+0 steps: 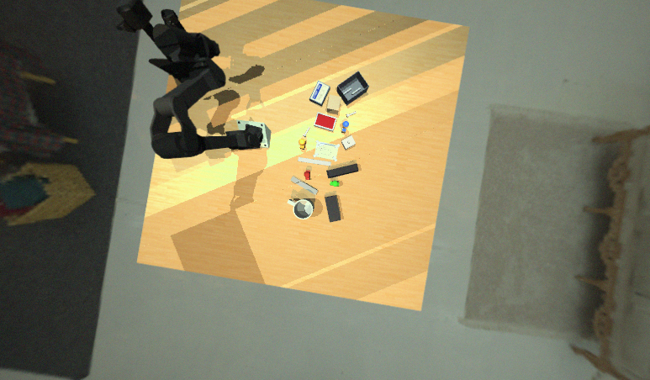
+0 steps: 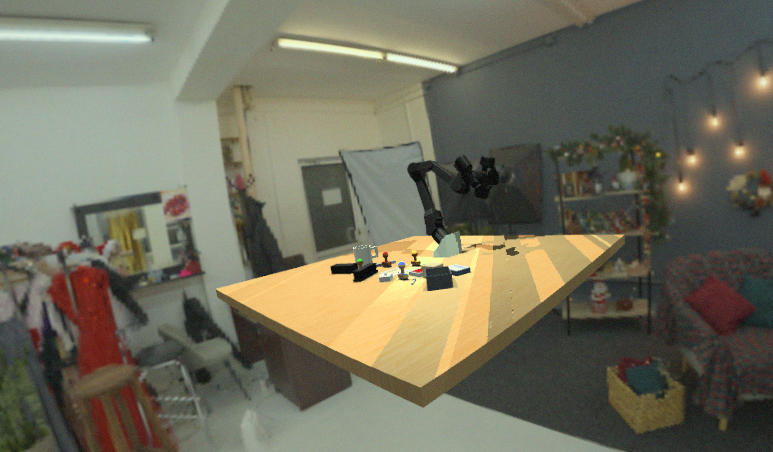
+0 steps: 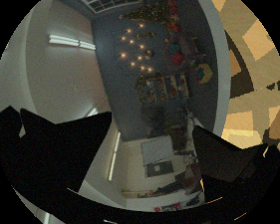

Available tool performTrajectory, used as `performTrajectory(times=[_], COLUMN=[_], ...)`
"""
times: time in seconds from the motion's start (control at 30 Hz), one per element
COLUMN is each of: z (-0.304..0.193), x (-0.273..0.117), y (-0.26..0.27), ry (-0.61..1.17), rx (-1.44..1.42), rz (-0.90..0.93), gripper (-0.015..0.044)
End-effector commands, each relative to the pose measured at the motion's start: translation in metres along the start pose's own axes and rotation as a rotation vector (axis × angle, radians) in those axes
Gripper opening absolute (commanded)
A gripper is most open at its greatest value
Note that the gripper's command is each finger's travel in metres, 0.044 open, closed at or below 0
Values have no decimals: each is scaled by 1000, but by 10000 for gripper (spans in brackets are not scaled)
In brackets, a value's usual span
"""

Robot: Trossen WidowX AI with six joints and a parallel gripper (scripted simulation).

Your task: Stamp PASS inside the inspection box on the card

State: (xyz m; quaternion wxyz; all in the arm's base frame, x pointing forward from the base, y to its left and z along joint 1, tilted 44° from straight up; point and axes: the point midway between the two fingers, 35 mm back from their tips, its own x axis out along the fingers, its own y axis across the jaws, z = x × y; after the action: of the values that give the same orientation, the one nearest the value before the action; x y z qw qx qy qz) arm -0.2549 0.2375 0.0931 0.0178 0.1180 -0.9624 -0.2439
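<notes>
Beyond the arm's base, on the side away from the raised tool (image 1: 150, 16) (image 2: 486, 175) (image 3: 152, 120), the four knobbed stamps are spread around the white card (image 1: 326, 150) on the bench (image 1: 365, 264) (image 2: 321, 303). Which one reads PASS cannot be told; the green-knobbed stamp (image 1: 335, 182) (image 2: 360, 261) may be meant. The tool is held wide, with nothing between its fingers, pointed away from them all. A long swing back across the base would be needed, then a descent along the chosen stamp's upright handle

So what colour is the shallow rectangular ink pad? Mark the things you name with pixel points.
Red (image 1: 325, 121), within a white rim; top view shows it best.
</notes>
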Motion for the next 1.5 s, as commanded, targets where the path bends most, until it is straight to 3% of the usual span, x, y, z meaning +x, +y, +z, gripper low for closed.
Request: performTrajectory(times=[0.0,0.2,0.5,0.77,1.0,1.2,1.47], z=[1,41,86,97,102,99,65], x=[-1,-54,-178,-282,-328,-422,-523], y=[2,59,111,104,99,66,-12], ry=[-6,-233,-652,-918,-1083,-1429,-1793], rx=[-2,-73,-137,-89,-73,4,207], rz=[8,250,520,669,687,641,435], gripper=[374,216,214,214,214,214,214])
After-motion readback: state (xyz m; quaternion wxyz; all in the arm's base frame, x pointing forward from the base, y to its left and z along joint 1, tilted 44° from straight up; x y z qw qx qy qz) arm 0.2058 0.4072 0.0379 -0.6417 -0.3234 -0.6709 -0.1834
